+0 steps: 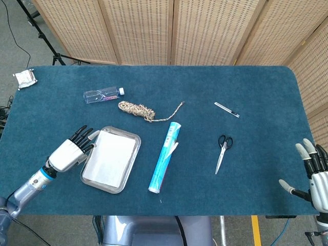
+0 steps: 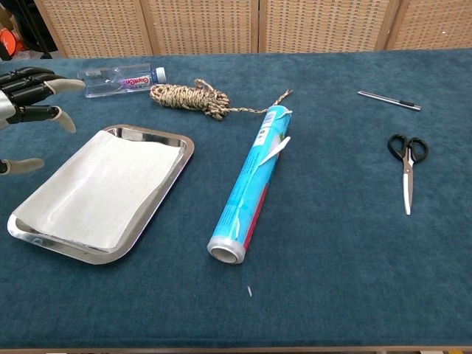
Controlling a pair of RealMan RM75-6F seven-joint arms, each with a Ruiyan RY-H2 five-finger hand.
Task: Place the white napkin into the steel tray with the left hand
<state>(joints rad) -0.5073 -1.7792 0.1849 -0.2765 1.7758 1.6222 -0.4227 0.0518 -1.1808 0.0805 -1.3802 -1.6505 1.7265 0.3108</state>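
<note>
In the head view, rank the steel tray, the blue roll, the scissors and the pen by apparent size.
1. steel tray
2. blue roll
3. scissors
4. pen

The tray is shorter than the roll but far wider.

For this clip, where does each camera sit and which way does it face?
Head view: high above the table's near edge, looking steeply down; shows the whole table, left hand and forearm, right hand.
Chest view: low at the near edge, looking across toward the screens; only left hand fingers at the left border.
Shared: tray with napkin, roll, scissors, rope, bottle.
</note>
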